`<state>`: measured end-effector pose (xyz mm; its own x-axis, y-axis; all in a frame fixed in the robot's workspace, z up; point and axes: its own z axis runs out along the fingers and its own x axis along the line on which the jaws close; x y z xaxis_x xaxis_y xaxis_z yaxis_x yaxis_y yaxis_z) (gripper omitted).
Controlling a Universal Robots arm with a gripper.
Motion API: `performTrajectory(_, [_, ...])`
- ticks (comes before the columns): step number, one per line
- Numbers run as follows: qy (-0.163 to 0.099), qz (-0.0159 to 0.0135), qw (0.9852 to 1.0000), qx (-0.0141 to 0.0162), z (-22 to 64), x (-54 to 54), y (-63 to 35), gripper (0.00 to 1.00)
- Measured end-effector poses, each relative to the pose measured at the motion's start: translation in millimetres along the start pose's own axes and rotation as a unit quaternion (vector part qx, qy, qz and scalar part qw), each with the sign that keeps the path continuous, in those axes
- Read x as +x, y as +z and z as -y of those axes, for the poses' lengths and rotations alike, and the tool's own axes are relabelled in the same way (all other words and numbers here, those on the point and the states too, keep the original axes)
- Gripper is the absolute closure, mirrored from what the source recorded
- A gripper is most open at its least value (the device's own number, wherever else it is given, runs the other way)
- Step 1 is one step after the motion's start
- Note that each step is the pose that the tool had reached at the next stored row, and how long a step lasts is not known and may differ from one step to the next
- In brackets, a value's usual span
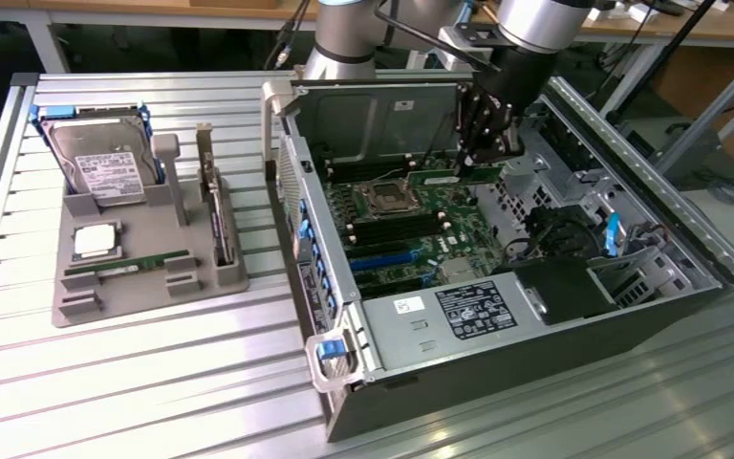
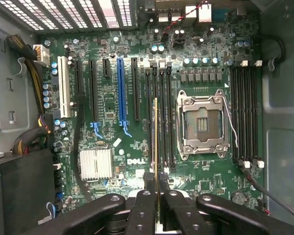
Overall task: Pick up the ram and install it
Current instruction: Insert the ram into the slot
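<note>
My gripper hangs inside the open computer case, shut on the ram, a thin green stick held above the motherboard. In the wrist view the ram appears edge-on between the black fingers of the gripper. It hovers in line with the black memory slots beside the silver processor socket. I cannot tell whether its lower edge touches a slot.
A grey holder tray at the exterior view's left carries a hard drive, a square silver processor chip, an upright expansion card and another green stick. Cables and a black shroud flank the board.
</note>
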<state>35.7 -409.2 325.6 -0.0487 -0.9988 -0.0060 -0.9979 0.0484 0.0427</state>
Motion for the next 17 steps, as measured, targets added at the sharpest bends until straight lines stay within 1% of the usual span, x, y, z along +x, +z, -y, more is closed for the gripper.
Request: performTrajectory(17, [0.0,0.0,1.0,0.0,0.3,0.0,7.3,0.87])
